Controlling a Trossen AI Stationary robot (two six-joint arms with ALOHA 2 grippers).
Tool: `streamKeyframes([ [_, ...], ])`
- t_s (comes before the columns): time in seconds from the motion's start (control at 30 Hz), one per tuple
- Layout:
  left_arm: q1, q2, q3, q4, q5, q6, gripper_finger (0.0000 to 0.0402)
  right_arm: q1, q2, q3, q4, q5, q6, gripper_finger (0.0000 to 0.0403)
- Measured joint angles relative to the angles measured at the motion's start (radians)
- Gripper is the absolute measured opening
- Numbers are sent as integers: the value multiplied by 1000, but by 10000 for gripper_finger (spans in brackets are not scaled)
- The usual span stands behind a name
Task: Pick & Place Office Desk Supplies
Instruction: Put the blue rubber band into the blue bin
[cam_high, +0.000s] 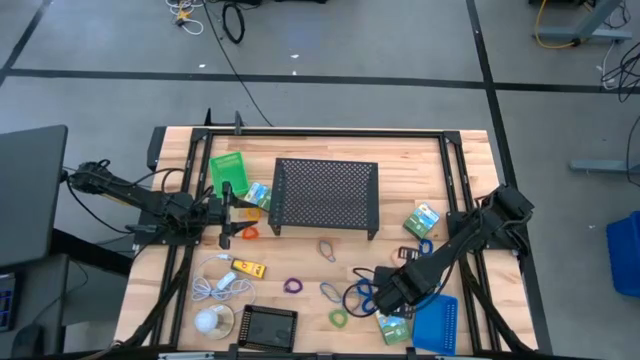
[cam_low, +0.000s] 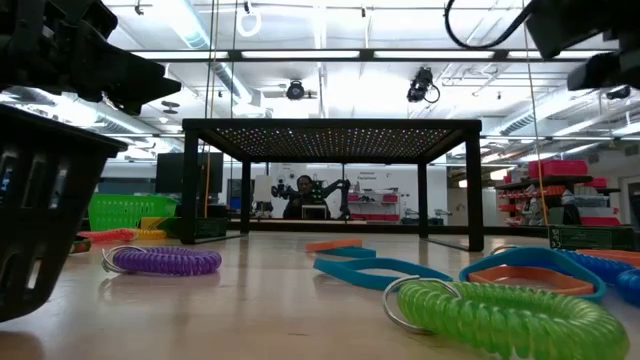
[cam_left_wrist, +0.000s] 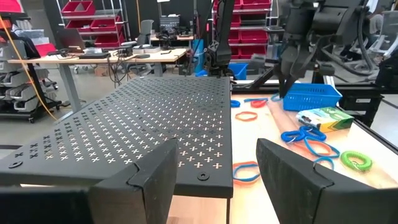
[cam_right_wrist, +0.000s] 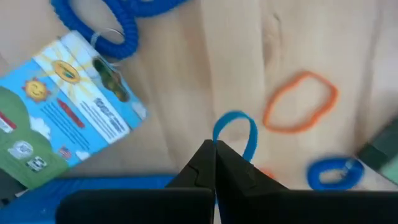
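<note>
Bright overhead strip lighting, glaring ceiling, blurred foreground, soft shadows.

I work in a robotics lab: red storage bins (cam_left_wrist: 78, 9) on shelving, desks (cam_left_wrist: 93, 59) with equipment, another robot arm (cam_low: 335, 190) beyond my table (cam_high: 470, 150)

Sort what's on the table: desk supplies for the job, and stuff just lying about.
Job:
- blue loop pinched in the shut right claw
- orange loop
- green loop
- purple loop
- packet
- yellow block
- blue tray
- black tray

Lying about:
- white cable
- white ball
- black rack
</note>
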Motion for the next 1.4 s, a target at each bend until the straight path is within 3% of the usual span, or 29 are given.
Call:
streamKeyframes([
  [0.47,0,0,0,0,0,4,224,77,-2,119,-180,-71,165,0],
  [0.83,0,0,0,0,0,9,224,173,-2,121,-180,-246,376,0],
  [1.03,0,0,0,0,0,9,224,209,-2,121,-113,-287,461,0],
  [1.2,0,0,0,0,0,9,223,214,-3,119,-39,-260,495,0],
  [1.4,0,0,0,0,9,9,224,217,-4,-12,139,-279,508,0],
])
